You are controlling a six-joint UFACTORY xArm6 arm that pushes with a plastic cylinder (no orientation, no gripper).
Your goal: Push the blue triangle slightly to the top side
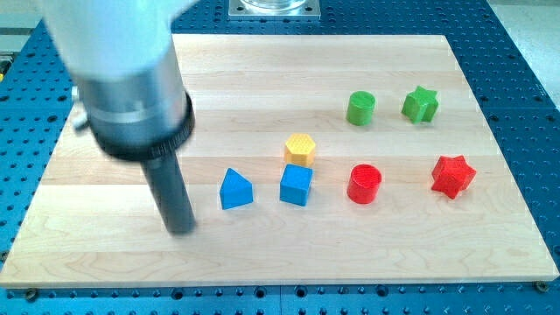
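Here we are with our tip (181, 229) planted on the wooden board (105, 184) in the lower left of the frame, the dark rod rising from it into the fat grey housing that blurs out the upper left corner. There is nothing to open or clench on this rod, so it grasps nothing; it is a bare pusher, and right now it touches no block. Just to the right of the tip, and a shade higher in the frame, sits the blue triangle (235, 190), apart from us with a strip of bare wood between. That placement reads to us as a setup: to send the triangle toward the top of the frame we need to get beneath it, and we are low enough but still off to its left, so we judge a short slide rightward under its lower edge comes before any upward push. Close on the triangle's right stands the blue cube (296, 185), with the yellow hexagon (299, 150) touching or nearly touching its top; a skewed push could nudge them. Farther right lie the red cylinder (364, 184) and red star (452, 175), and above them the green cylinder (360, 108) and green star (420, 104), well clear.
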